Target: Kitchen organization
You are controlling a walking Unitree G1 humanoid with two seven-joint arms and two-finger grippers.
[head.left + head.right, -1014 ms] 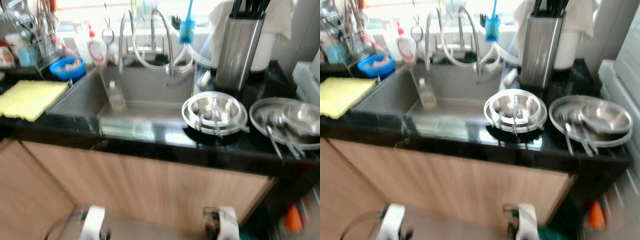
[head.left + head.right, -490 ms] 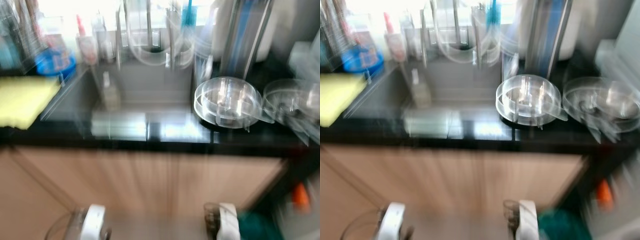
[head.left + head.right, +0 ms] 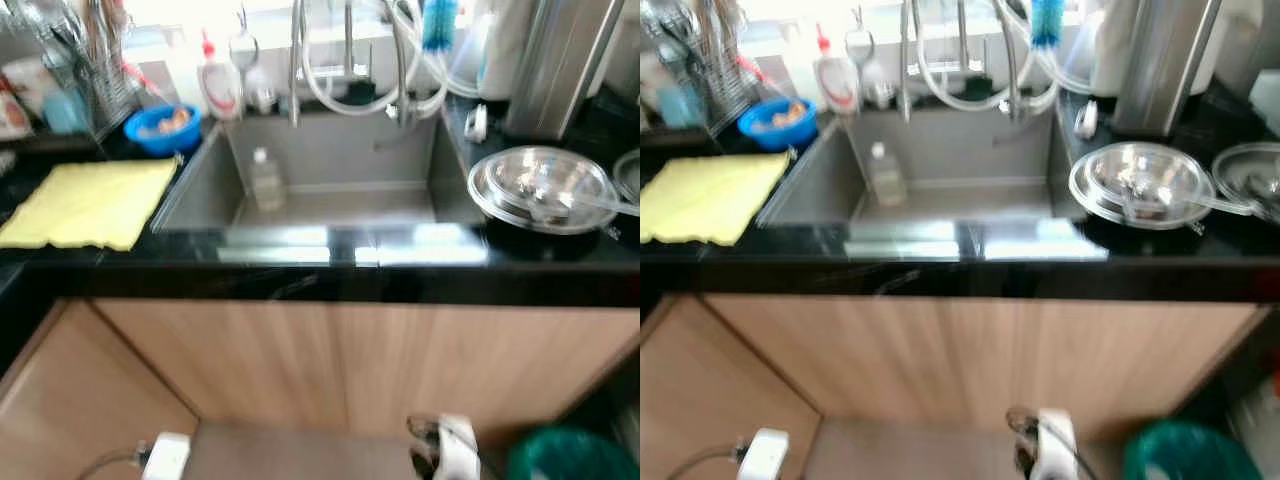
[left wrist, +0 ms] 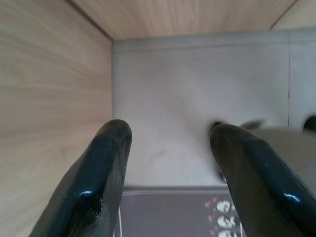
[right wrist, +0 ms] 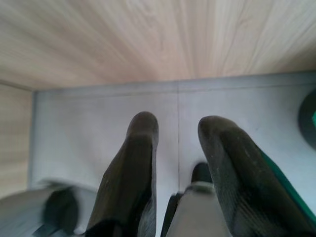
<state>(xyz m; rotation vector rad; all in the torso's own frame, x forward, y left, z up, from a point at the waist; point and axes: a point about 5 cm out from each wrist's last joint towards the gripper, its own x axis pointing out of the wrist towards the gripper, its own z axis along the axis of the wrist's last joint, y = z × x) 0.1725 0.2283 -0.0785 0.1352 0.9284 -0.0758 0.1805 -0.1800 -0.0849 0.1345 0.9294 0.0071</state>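
Observation:
A steel sink [image 3: 330, 165] is set in the black counter [image 3: 330, 280] straight ahead, with a small clear bottle [image 3: 266, 180] standing in its basin. To the right of it lies a stack of steel bowls and plates [image 3: 540, 188] with cutlery. A yellow cloth [image 3: 90, 200] is spread on the counter to the left. Both arms hang low in front of the wooden cabinet [image 3: 340, 360]. My left gripper [image 4: 170, 133] is open over grey floor. My right gripper [image 5: 178, 126] is open too, and nothing is between its fingers.
Behind the sink are a faucet with hoses [image 3: 345, 60], a blue brush [image 3: 438, 20], a soap bottle [image 3: 218, 85] and a blue bowl [image 3: 162, 125]. A dish rack [image 3: 80, 70] stands back left, a steel knife holder [image 3: 565, 65] back right. A green bin [image 3: 570, 460] sits on the floor at right.
The camera has swung so the sink now sits at the centre and the far right plates have slid off the edge. The picture is sharper. Both arms still hang low.

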